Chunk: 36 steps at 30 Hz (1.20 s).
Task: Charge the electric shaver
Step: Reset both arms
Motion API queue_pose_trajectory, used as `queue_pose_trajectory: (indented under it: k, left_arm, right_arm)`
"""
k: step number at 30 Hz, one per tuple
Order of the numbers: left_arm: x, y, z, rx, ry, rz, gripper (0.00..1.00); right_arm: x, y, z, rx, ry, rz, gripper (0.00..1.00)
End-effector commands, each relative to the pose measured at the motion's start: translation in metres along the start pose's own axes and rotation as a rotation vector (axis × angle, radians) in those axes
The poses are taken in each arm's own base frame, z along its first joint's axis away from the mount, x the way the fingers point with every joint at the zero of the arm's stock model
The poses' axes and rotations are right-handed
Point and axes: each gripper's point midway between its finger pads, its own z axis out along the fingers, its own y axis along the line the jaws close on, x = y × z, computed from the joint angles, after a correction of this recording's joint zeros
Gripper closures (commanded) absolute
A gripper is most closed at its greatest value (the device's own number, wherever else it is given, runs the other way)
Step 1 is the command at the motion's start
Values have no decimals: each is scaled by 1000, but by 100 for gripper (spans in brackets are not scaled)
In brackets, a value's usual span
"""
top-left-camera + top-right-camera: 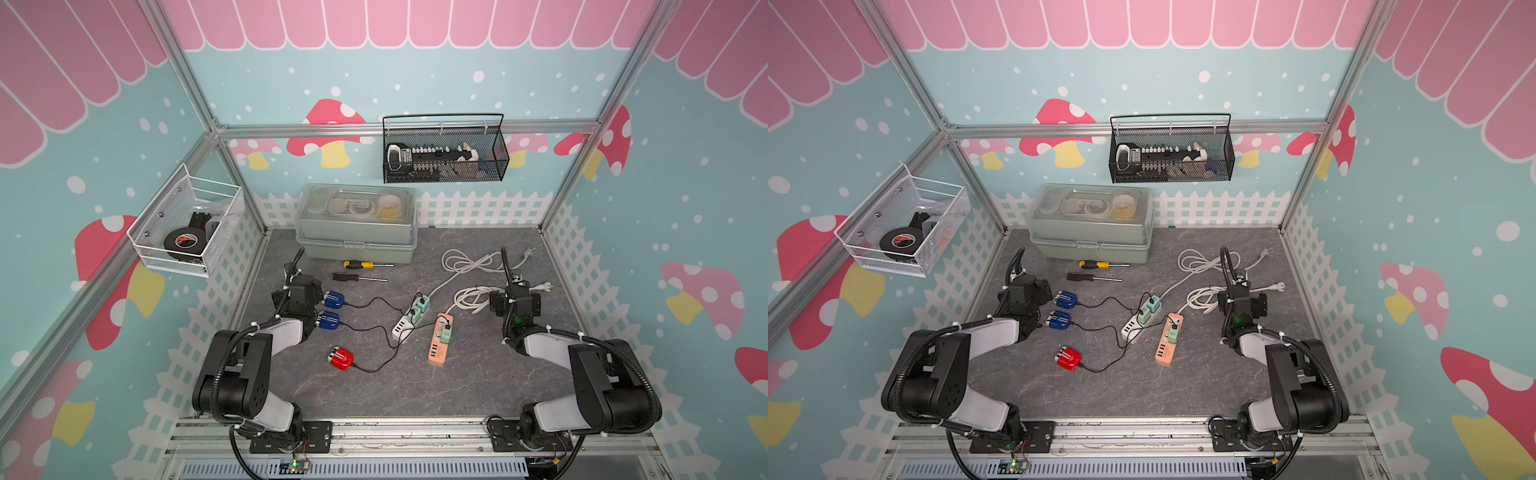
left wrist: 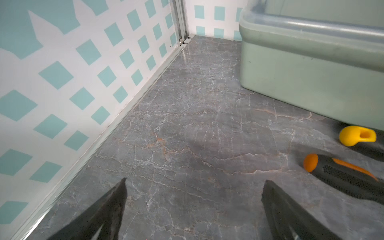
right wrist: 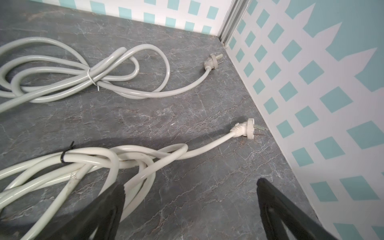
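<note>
Left wrist cam: the left gripper (image 2: 193, 182) had its jaws wide apart with nothing between them, only bare table (image 2: 187, 124). The toolbox (image 2: 311, 83) sat ahead and off to one side, screwdriver handles (image 2: 340, 174) nearer on that same side. No shaver showed here, so a blind reach could easily whack a screwdriver

Right wrist cam: the right gripper (image 3: 191, 184) was spread wide and empty too, one fingertip (image 3: 118, 195) over a tied white cord (image 3: 93, 158). Its plug (image 3: 247, 128) lay loose further ahead, in no socket. Dropping straight down would probably snag that coil

In both top views: two blue shavers (image 1: 333, 299) lay just beside the left gripper, toward the table's middle, the red shaver (image 1: 341, 358) a bit further off, back toward that arm's base. Thin black leads (image 1: 374, 301) ran from all three to the white power strip (image 1: 405, 326) and orange power strip (image 1: 439, 340), between the two grippers. Couldn't tell if they were seated, and a tug on a shaver might pop one out
</note>
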Motion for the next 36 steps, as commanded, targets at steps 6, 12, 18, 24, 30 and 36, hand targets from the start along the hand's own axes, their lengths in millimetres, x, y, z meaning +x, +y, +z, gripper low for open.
queue_pose_trajectory:
  k: [6,12,18,24,30,36]
  left_arm:
    - [-22,-13,-18,124,-269,-46,1]
    - [-21,-11,-15,141,-230,-66,1]
    - [-18,-11,-15,147,-206,-64,1]
    - [-21,-11,-17,143,-236,-60,1]
    - [-19,-12,-17,146,-223,-61,1]
    - [-20,-12,-17,145,-231,-62,1]
  right_arm:
    - [-7,-2,-5,-67,-196,62,1]
    - [-6,-12,3,-15,-160,100,1]
    - [-7,-13,3,-6,-157,94,1]
    - [-8,-1,4,-66,-154,58,1]
    - [-9,3,6,-89,-148,44,1]
    - [-9,4,5,-93,-154,45,1]
